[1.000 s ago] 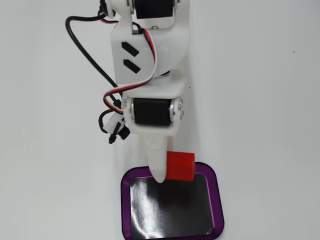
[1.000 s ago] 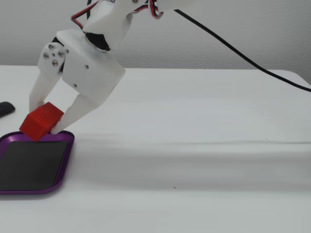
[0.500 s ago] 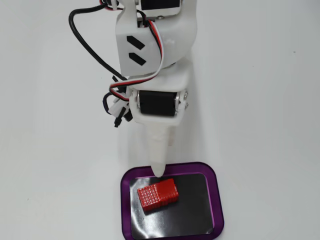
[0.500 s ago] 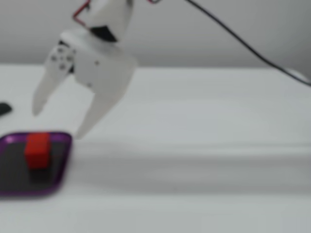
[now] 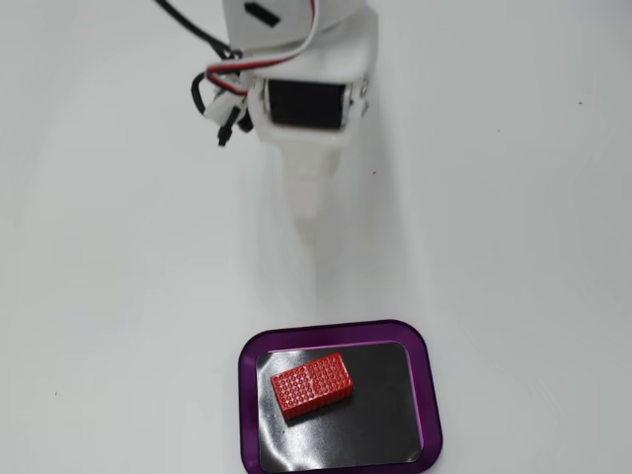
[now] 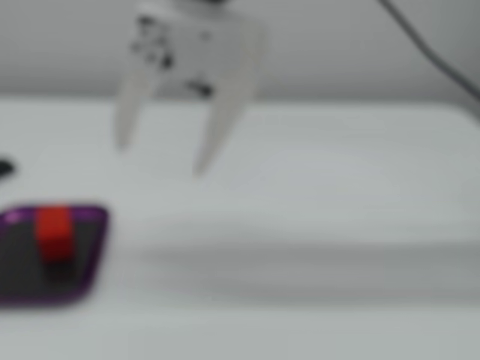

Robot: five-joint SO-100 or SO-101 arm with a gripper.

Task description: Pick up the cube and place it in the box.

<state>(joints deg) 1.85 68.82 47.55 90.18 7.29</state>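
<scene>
The red cube [image 5: 313, 385] lies flat and slightly askew on the black floor of the purple-rimmed box [image 5: 430, 395], toward its left half. In the blurred fixed view the cube [image 6: 54, 232] shows inside the box [image 6: 84, 213] at the left edge. My white gripper [image 6: 161, 154] hangs above the bare table with its two fingers spread apart and nothing between them. It is clear of the box, up and to the right of it. In the other fixed view the gripper [image 5: 307, 229] points down toward the box from the top of the frame.
White tabletop all around. Red, white and black cables [image 5: 222, 84] hang beside the wrist motor. A dark cable [image 6: 435, 52] crosses the top right, and a small dark object [image 6: 4, 168] sits at the left edge.
</scene>
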